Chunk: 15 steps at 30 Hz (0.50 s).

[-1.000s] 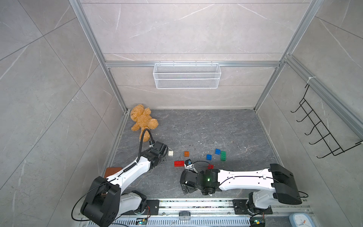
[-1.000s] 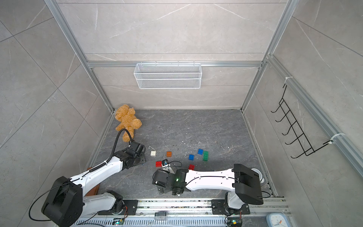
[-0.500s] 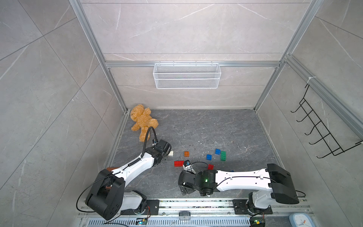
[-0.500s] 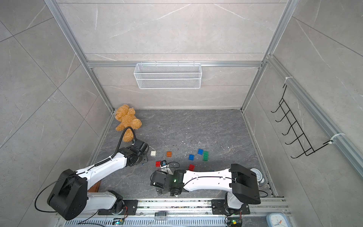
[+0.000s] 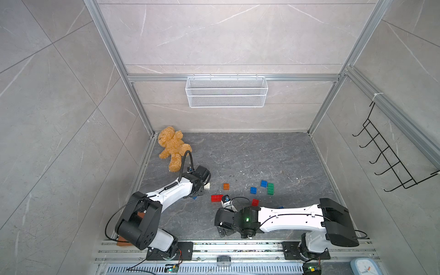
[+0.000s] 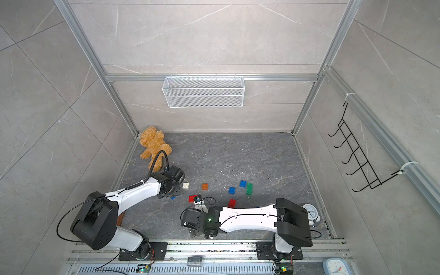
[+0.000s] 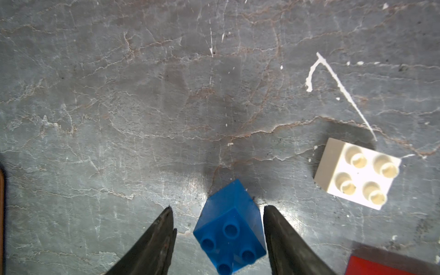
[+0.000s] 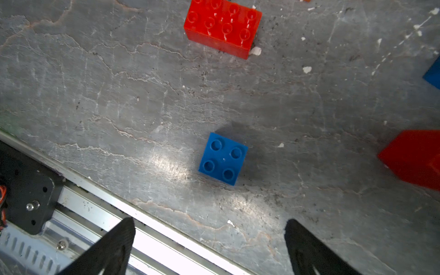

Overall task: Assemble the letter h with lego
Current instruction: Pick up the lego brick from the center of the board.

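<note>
Rail (image 5: 238,247) is running along the floor's near edge. The right gripper (image 8: 210,222) is hanging just inside it, jaws standing wide apart with nothing between them. A blue brick by the rail (image 8: 223,158) is lying studs-up just ahead of the fingertips, with bare stone all round it. In both top views the right arm is covering this brick, and only a sliver of another blue piece (image 5: 281,207) is showing past it.

Farther in, a long red brick (image 5: 216,198), a red square brick (image 5: 255,202), a brown brick (image 5: 226,186) and a white brick (image 5: 207,186) are lying apart from one another. A blue pair (image 5: 253,190) is lying near a long green brick (image 5: 270,188), one of the pair just beside it.

The left gripper (image 7: 217,209) is standing parted around a cornerwise blue brick (image 7: 229,228). A gap is showing at one finger; the other is sitting just beside the brick, contact not discernible. The far half of the floor is lying open up to the back wall, and a teddy bear (image 5: 172,147) is lying in the far left corner.
</note>
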{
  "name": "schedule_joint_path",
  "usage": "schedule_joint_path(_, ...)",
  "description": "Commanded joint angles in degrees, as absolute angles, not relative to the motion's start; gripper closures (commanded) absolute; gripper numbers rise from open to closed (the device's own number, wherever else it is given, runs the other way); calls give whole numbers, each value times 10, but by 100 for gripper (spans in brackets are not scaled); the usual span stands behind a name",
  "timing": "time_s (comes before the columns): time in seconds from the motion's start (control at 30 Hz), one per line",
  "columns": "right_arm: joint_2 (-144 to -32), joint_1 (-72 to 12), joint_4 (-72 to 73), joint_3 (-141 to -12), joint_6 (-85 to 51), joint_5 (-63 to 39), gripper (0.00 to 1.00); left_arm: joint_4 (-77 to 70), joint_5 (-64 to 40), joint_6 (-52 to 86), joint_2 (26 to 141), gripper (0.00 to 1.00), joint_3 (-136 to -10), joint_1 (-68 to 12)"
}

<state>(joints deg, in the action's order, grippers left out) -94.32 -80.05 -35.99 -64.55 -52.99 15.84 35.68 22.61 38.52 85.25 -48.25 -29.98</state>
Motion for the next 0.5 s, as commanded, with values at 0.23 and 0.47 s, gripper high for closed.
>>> schedule_joint_path(0.23,-951,-810,-377,-664,-540,172,0,369,213,379,872,39,-499,-301)
schedule_joint_path(0.47,-951,-814,-389,-666,-538,179,0,361,195,398,852,43,-476,-301)
